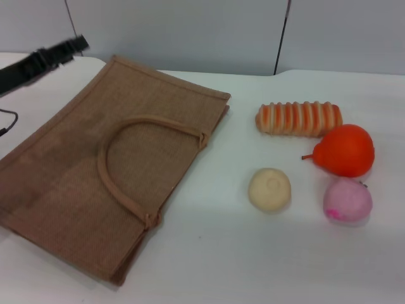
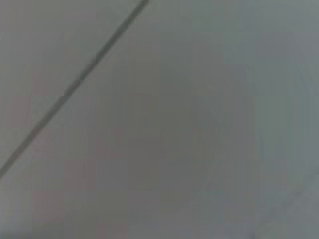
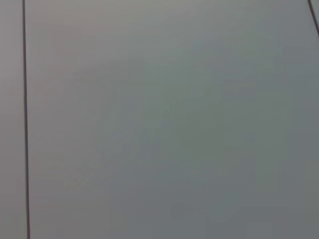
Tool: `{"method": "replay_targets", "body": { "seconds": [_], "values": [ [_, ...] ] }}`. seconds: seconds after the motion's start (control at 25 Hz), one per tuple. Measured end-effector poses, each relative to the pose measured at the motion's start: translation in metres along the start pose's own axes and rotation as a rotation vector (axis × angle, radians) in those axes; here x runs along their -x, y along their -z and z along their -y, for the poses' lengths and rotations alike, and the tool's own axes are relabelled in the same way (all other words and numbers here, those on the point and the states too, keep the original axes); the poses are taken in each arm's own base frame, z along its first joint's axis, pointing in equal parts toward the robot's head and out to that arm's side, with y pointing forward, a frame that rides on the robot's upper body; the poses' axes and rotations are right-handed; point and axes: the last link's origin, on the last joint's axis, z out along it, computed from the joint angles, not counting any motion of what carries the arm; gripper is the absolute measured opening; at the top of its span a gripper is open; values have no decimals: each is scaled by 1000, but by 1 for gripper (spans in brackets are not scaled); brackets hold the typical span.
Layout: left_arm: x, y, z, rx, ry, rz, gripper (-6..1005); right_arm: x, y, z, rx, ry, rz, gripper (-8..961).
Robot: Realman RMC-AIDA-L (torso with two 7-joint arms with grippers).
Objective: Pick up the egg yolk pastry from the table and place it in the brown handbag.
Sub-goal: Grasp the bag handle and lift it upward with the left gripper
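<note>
Not yet grasped: egg yolk pastry [image 1: 269,189] resting on the white worktop [image 1: 253,259], right of the flat brown handbag [image 1: 76,183], near a pink ball [image 1: 347,201]; left gripper visible at the top left, both grippers' fingers' state untellable; next, reaching down over it.

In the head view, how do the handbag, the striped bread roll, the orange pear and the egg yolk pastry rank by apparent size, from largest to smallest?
1. handbag, by far the largest
2. bread roll and pear: look alike, so I do not rank them
3. pastry, the smallest
</note>
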Motion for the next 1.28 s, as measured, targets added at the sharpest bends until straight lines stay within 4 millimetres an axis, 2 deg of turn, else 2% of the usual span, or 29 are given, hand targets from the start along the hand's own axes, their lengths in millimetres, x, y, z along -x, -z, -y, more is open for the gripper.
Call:
{"method": "replay_targets", "body": {
  "seconds": [0.08,0.28,0.6,0.72,1.0,1.28],
  "values": [
    [-5,-5,-1,-56,13,143,693,0,0,0,0,1,1,875],
    [-15,-18,-4,-214,-20,372,680,0,0,1,0,1,2,874],
    [-21,-37,-8,-367,-151,590,658,2,-1,1,0,3,5,873],
    [-14,-44,-6,-399,-206,630,650,2,-2,1,1,3,7,872],
    [15,-68,-2,-427,-312,706,630,2,-2,1,1,2,7,871],
    [28,-81,-8,-416,-382,713,611,1,-2,1,0,1,4,870]
  ]
}}
